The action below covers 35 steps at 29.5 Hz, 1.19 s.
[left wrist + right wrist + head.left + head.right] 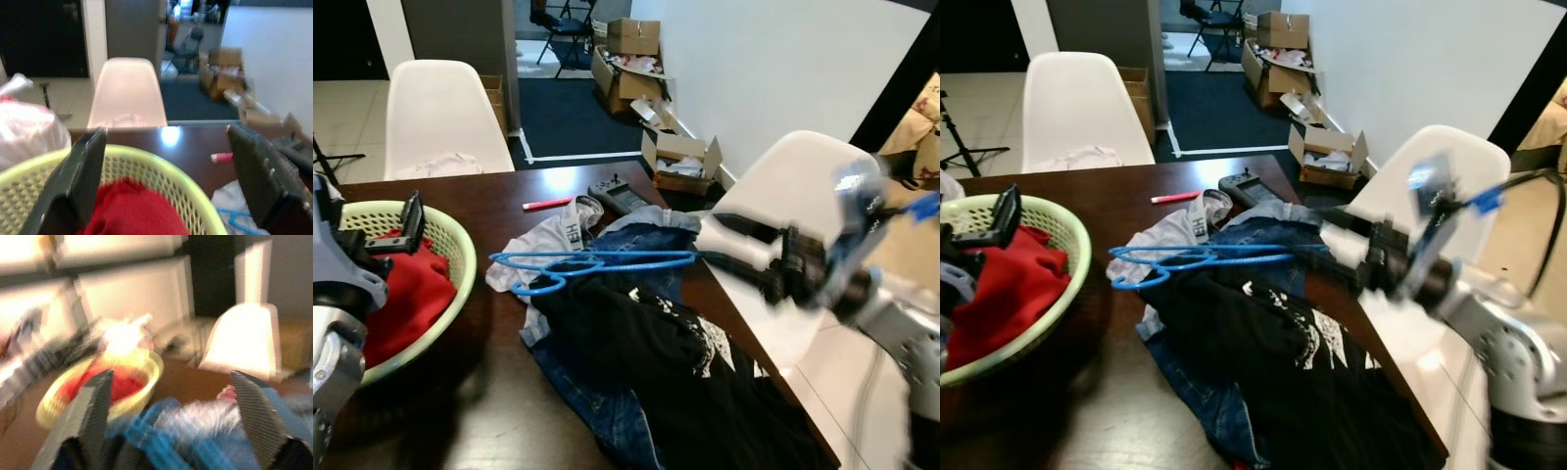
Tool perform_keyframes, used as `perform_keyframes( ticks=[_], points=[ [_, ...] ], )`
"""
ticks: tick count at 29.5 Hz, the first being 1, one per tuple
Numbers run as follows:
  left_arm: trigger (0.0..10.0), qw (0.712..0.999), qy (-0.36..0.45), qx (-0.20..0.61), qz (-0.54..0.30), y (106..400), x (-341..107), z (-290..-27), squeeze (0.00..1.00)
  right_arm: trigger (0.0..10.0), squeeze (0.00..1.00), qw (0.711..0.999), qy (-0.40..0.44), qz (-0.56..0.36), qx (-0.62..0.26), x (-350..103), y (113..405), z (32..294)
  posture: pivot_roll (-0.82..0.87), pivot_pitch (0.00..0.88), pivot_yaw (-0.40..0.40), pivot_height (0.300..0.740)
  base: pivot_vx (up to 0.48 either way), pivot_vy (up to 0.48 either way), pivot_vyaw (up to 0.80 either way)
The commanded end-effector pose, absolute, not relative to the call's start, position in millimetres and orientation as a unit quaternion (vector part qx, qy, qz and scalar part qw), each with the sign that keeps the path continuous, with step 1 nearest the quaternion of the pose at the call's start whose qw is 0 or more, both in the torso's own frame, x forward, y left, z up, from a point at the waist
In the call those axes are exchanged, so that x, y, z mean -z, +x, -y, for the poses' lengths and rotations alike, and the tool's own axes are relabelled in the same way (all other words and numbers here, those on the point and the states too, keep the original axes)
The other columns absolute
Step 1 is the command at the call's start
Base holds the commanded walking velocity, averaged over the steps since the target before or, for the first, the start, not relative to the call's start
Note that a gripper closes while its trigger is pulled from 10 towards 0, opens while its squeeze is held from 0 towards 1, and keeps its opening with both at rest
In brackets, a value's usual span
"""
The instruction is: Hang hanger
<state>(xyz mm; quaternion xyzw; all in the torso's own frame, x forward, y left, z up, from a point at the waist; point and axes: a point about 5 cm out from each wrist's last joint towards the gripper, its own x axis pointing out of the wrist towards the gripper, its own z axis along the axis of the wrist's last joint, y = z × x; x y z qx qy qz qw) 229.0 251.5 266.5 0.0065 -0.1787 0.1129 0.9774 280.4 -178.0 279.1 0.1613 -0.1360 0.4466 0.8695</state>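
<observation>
A blue plastic hanger [597,262] lies flat on a pile of clothes on the dark wooden table [460,411]. My right gripper [710,242] reaches in from the right, blurred, its fingers open at the hanger's right end. In the right wrist view the open gripper [171,377] has the blurred hanger [161,435] low between its fingers; I cannot tell if they touch it. My left gripper [396,230] hovers open over the green basket [460,255], with nothing between its fingers [88,166].
The pile holds a black printed shirt [656,343], blue jeans [607,411] and a white garment [548,235]. Red cloth [401,294] fills the basket. A red marker [546,204] and a black controller [619,196] lie behind. White chairs [440,117] stand behind and at right [793,186]. Cardboard boxes [680,157] line the wall.
</observation>
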Motion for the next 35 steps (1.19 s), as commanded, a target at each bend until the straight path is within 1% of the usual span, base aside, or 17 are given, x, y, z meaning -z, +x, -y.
perform_keyframes(
  ticks=[1, 3, 4, 5, 7, 13, 15, 18, 19, 23, 26, 28, 29, 31, 33, 34, 35],
  points=[
    [10.0, 0.972, 0.049, -0.123, 0.192, 231.9, -272.1, -250.2, 0.00, 10.0, 0.00, 0.890, 0.203, 0.132, -0.386, -270.7, 295.9, 176.4, 0.13, 0.059, -0.123, 0.740, 0.000, 0.000, 0.80],
    [10.0, 0.972, 0.049, -0.123, 0.192, 231.9, -272.1, -250.2, 0.00, 10.0, 0.00, 0.890, 0.203, 0.132, -0.386, -270.7, 295.9, 176.4, 0.13, 0.059, -0.123, 0.740, 0.000, 0.000, 0.80],
    [10.0, 0.968, 0.078, -0.132, 0.200, 235.0, -276.6, -246.3, 0.00, 10.0, 0.00, 0.891, 0.228, 0.134, -0.370, -267.6, 303.8, 164.7, 0.14, 0.059, -0.124, 0.740, 0.000, 0.000, 0.80],
    [10.0, 0.968, 0.078, -0.132, 0.200, 235.0, -276.6, -246.3, 0.00, 10.0, 0.00, 0.891, 0.228, 0.134, -0.370, -267.6, 303.8, 164.7, 0.14, 0.059, -0.124, 0.740, 0.000, 0.000, 0.80],
    [10.0, 0.960, 0.123, -0.148, 0.204, 235.7, -279.7, -241.5, 0.00, 10.0, 0.00, 0.878, 0.254, 0.146, -0.379, -268.5, 309.0, 147.3, 0.14, 0.054, -0.127, 0.740, 0.000, 0.000, 0.80],
    [10.0, 0.960, 0.124, -0.163, 0.193, 234.5, -275.8, -245.0, 0.00, 10.0, 0.00, 0.873, 0.256, 0.150, -0.386, -269.4, 309.3, 143.0, 0.15, 0.052, -0.129, 0.740, 0.000, 0.000, 0.80],
    [10.0, 0.968, 0.075, -0.194, 0.140, 233.8, -254.4, -255.1, 0.00, 10.0, 0.00, 0.871, 0.254, 0.149, -0.394, -269.3, 310.3, 139.3, 0.16, 0.051, -0.132, 0.740, 0.000, 0.000, 0.80],
    [10.0, 0.975, 0.044, -0.191, 0.108, 235.0, -239.7, -254.6, 0.00, 10.0, 0.00, 0.874, 0.247, 0.147, -0.392, -269.6, 311.3, 137.0, 0.16, 0.050, -0.133, 0.740, 0.000, 0.000, 0.26],
    [10.0, 0.981, 0.018, -0.171, 0.090, 238.2, -229.8, -250.2, 0.00, 10.0, 0.00, 0.876, 0.243, 0.148, -0.391, -271.2, 312.1, 133.4, 0.15, 0.049, -0.133, 0.740, 0.000, 0.000, 0.00],
    [10.0, 0.988, 0.000, -0.129, 0.086, 247.3, -222.8, -241.9, 0.00, 10.0, 0.00, 0.869, 0.236, 0.155, -0.406, -276.0, 309.8, 121.4, 0.15, 0.051, -0.131, 0.740, 0.000, 0.000, 0.00],
    [10.0, 0.990, -0.004, -0.107, 0.090, 257.6, -220.6, -236.9, 0.00, 10.0, 0.00, 0.856, 0.238, 0.163, -0.429, -279.4, 305.5, 108.3, 0.15, 0.052, -0.129, 0.740, 0.000, 0.000, 0.00],
    [10.0, 0.993, -0.013, -0.078, 0.093, 269.6, -219.4, -231.0, 0.00, 10.0, 0.00, 0.841, 0.234, 0.164, -0.459, -280.2, 298.9, 93.2, 0.14, 0.050, -0.130, 0.740, 0.000, 0.000, 0.00],
    [10.0, 0.993, -0.013, -0.078, 0.093, 269.6, -219.4, -231.0, 0.00, 10.0, 0.00, 0.841, 0.234, 0.164, -0.459, -280.2, 298.9, 93.2, 0.14, 0.050, -0.130, 0.740, 0.000, 0.000, 0.00],
    [10.0, 0.995, -0.013, -0.048, 0.092, 278.7, -219.1, -225.9, 0.00, 10.0, 0.00, 0.820, 0.229, 0.164, -0.498, -280.4, 289.3, 78.9, 0.13, 0.048, -0.128, 0.740, 0.000, 0.000, 0.00],
    [10.0, 0.995, -0.015, -0.042, 0.087, 283.7, -217.7, -225.8, 0.00, 10.0, 0.00, 0.800, 0.222, 0.162, -0.533, -279.2, 278.2, 68.1, 0.12, 0.049, -0.123, 0.740, 0.000, 0.000, 0.00],
    [10.0, 0.995, -0.015, -0.042, 0.087, 283.7, -217.7, -225.8, 0.00, 10.0, 0.00, 0.800, 0.222, 0.162, -0.533, -279.2, 278.2, 68.1, 0.12, 0.049, -0.123, 0.740, 0.000, 0.000, 0.00],
    [10.0, 0.996, -0.007, -0.044, 0.080, 285.8, -215.1, -227.1, 0.00, 10.0, 0.00, 0.792, 0.213, 0.156, -0.551, -276.4, 272.2, 62.7, 0.12, 0.049, -0.123, 0.740, 0.000, 0.000, 0.00]
  ],
)
